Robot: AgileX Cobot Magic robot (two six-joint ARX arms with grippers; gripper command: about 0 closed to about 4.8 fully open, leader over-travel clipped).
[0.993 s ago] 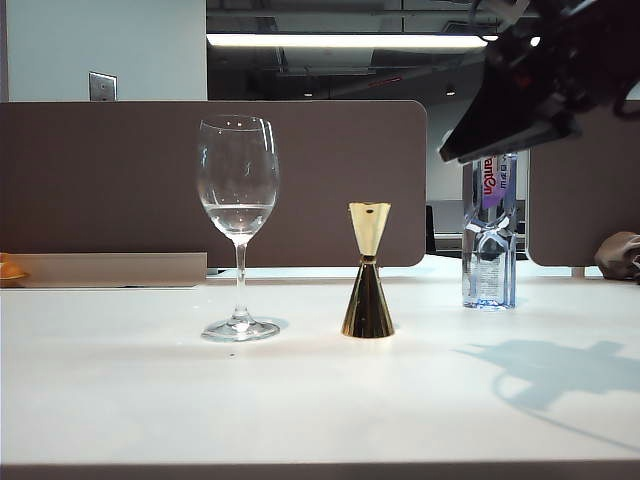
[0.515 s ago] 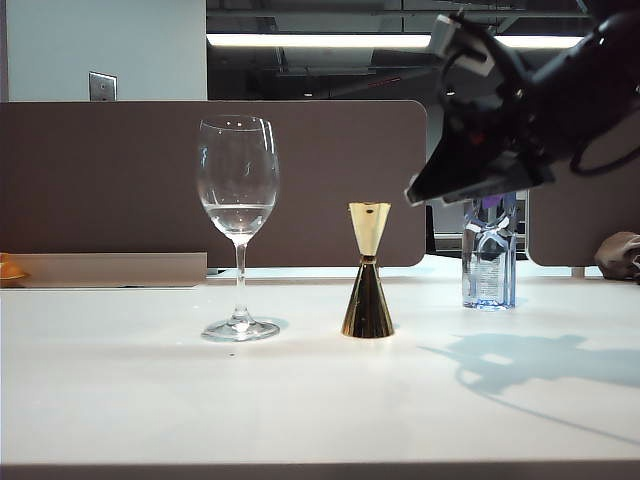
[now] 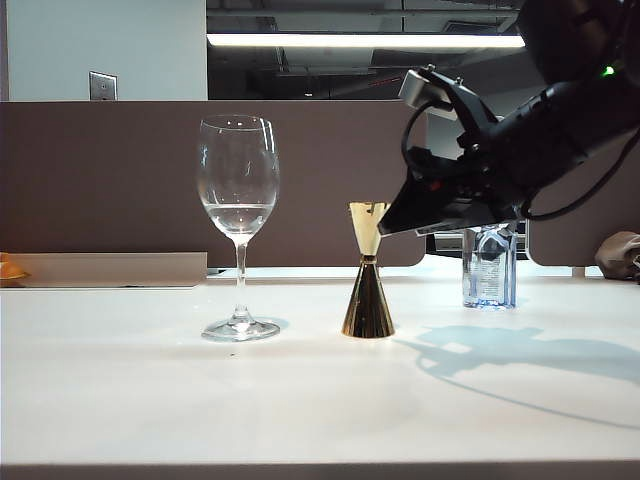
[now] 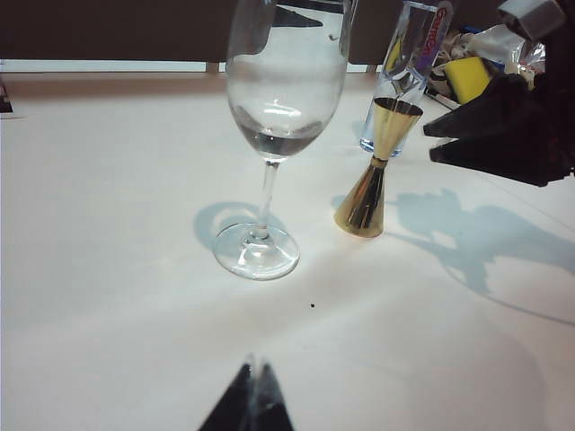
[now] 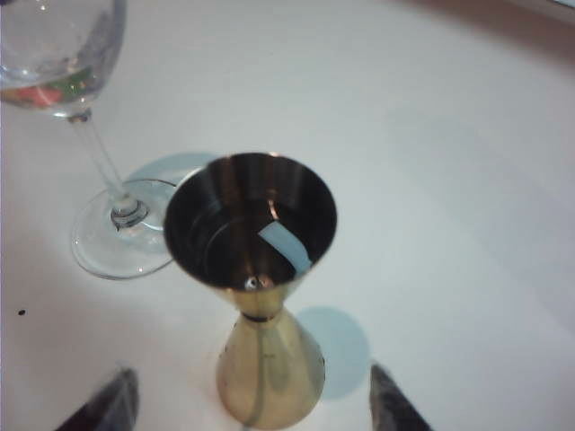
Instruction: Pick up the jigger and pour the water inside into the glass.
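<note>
The gold jigger point(image 3: 368, 285) stands upright on the white table, right of the wine glass point(image 3: 238, 200). Clear water point(image 3: 238, 218) fills the bottom of the glass bowl. My right gripper point(image 3: 386, 226) hangs open just right of the jigger's upper cup, at that cup's height. In the right wrist view the jigger point(image 5: 256, 269) shows between the two wide-apart fingers point(image 5: 121, 395), touching neither. Its cup interior is dark with a white glint. The left wrist view shows the glass point(image 4: 283, 99), the jigger point(image 4: 375, 171) and my right gripper point(image 4: 433, 144). My left gripper point(image 4: 254, 366) is shut and empty, short of the glass.
A clear plastic bottle point(image 3: 490, 265) stands behind the right arm. A brown partition point(image 3: 120, 180) runs along the table's far edge. A brown lump point(image 3: 620, 255) lies at far right, and an orange thing point(image 3: 8, 268) at the left edge.
The right arm came down and leftward from the upper right until its tips reached the jigger's upper cup. Its shadow slid left across the table. Jigger, glass and bottle stayed put.
</note>
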